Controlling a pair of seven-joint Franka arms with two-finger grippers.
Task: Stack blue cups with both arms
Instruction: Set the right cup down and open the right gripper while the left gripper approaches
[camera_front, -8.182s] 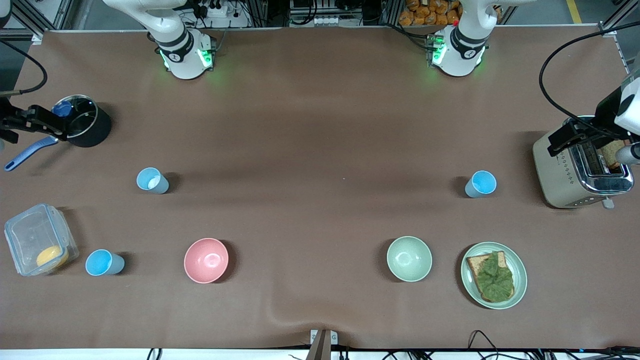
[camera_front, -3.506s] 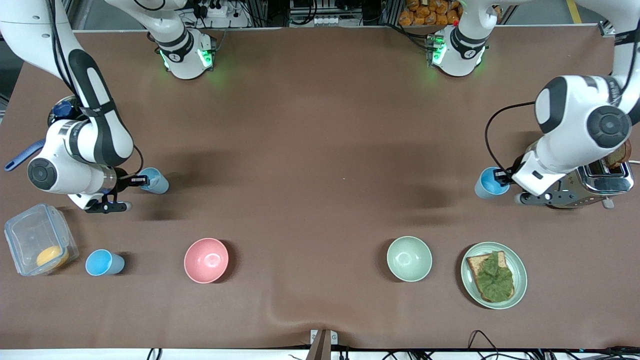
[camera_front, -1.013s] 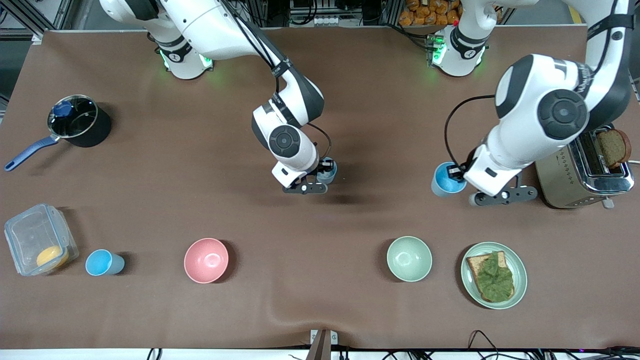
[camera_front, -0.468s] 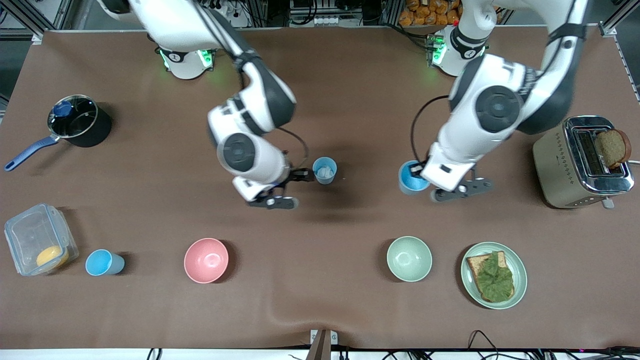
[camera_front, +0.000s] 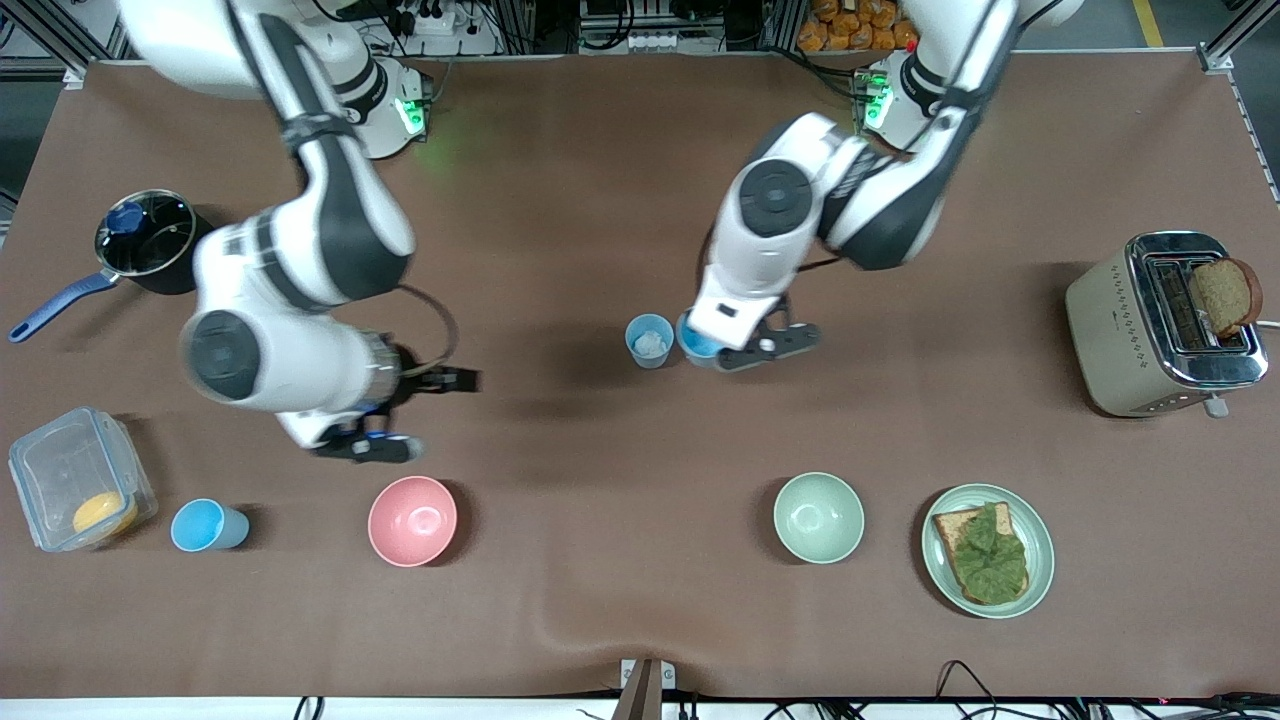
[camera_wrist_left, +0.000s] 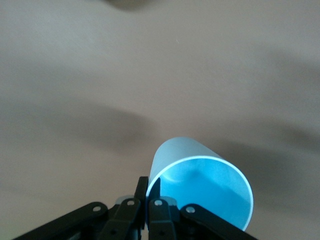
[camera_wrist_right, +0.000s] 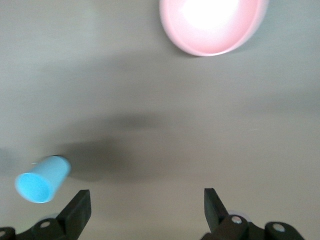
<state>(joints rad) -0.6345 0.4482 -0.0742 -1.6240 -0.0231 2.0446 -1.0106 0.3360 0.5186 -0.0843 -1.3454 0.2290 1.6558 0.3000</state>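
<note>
- Since half a second ago, the left gripper (camera_front: 700, 345) has carried the brighter blue cup (camera_front: 697, 343) toward the middle of the counter (camera_front: 620, 200), and it now hangs just beside the pale grey-blue cup (camera_front: 650, 341); the right gripper (camera_front: 440, 381) has drawn away toward the right arm's end.
- Left jaws are pinched fully shut on the brighter cup's rim wall, one finger inside and one outside, as the left wrist view shows (camera_wrist_left: 200, 192).
- Right jaws stand wide open and hold nothing; they hover over bare counter, near the pink bowl (camera_front: 412, 520). That arm seems to be clearing out.
- The pale cup stands upright on the counter, mouth up, released. Something whitish shows inside it; whether that is glare or an object I cannot tell.
- Handling, as a judgement: both cups look like thin, light, stiff plastic, smooth and likely slippery. A rim pinch holds such a cup well enough, but it can swing or tilt.
- The free-standing pale cup would tip or slide at a sideways knock, so the carried cup probably needs lifting clear of the rim and lowering straight in, base first.
- A third blue cup (camera_front: 207, 526) sits near the clear box (camera_front: 70, 480); the green bowl (camera_front: 818, 517), plate (camera_front: 940, 560) and toaster (camera_front: 1130, 330) lie well apart.
</note>
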